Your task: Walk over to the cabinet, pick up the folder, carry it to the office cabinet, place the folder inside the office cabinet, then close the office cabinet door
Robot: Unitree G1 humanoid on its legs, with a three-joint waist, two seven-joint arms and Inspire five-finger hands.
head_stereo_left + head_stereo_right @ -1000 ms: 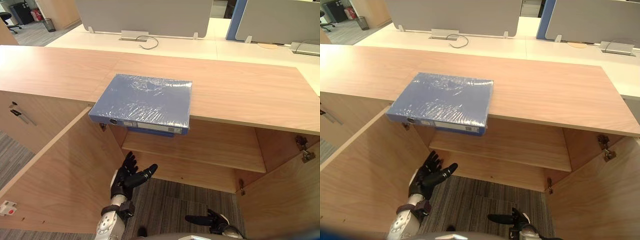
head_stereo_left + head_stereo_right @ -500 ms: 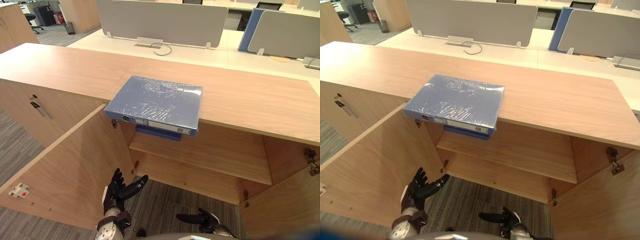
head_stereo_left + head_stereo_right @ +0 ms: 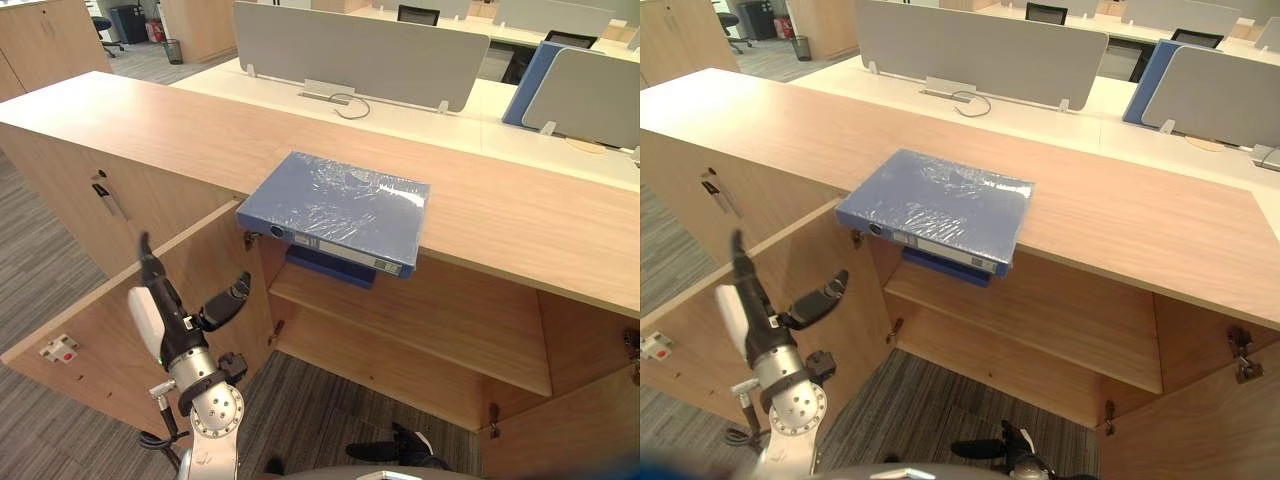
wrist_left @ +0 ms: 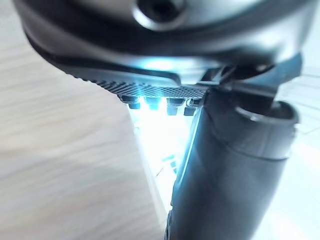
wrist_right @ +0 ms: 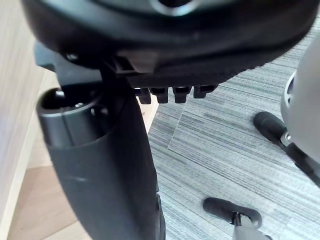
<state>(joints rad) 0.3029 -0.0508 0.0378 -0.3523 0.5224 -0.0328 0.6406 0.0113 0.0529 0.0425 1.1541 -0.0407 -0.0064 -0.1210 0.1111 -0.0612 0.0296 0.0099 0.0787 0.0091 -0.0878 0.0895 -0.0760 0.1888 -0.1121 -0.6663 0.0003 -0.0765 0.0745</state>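
A blue folder [image 3: 340, 205] wrapped in clear film lies flat on the wooden cabinet top [image 3: 520, 215], its spine overhanging the front edge above the open compartment. A second blue folder [image 3: 328, 268] lies just under it on the inner shelf [image 3: 430, 320]. My left hand [image 3: 172, 322] is raised in front of the open left door [image 3: 90, 330], below and left of the folder, open, with straight fingers pointing up and nothing in it. My right hand [image 3: 385, 451] hangs low over the carpet in front of the cabinet, open and empty.
The cabinet's right door [image 3: 590, 430] also stands open. A closed cabinet with a metal handle [image 3: 105, 195] adjoins on the left. Grey desk screens [image 3: 350, 50] and white desks stand behind the cabinet top. Grey carpet [image 3: 320, 400] covers the floor below.
The camera has shifted, so the cabinet sits further right in the picture. My left hand has risen from low by the shelf to beside the left door. The folder lies unmoved.
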